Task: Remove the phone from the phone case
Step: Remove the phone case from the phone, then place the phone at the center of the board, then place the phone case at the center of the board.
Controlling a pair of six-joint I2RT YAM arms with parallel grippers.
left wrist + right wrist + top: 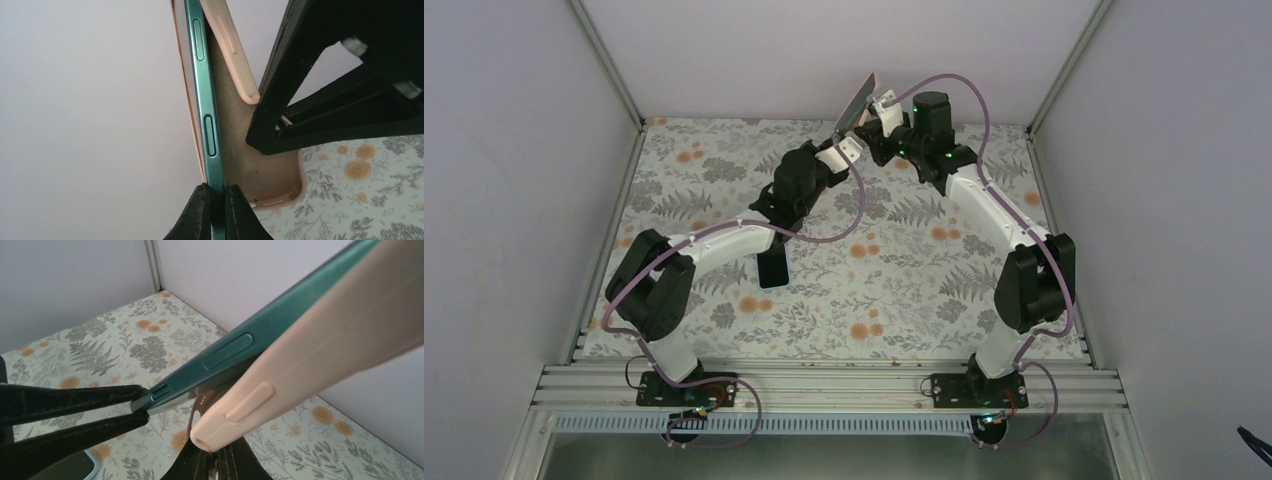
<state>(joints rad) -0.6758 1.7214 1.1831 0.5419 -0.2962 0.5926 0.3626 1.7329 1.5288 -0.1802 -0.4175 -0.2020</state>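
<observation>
Top external view: both my arms reach up and lean toward each other, high over the table (904, 290). The phone case (858, 100) hangs tilted in the air between them. My left gripper (840, 133) is at the low end of the case. My right gripper (873, 106) is near the same end.

Left wrist view: my left fingers (199, 212) are pressed tight on the thin edge of the green phone (200, 75). The phone is partly peeled away from the case. My bite on it is tiny. If I pull fast, I think the phone could slip out and fall.

Right wrist view: my right fingers (192, 465) pinch the pink rim of the case from below. The phone sits just above the case here. I cannot see the far end. If that end is stuck, I think the soft case could bend and pop out of my grip.
</observation>
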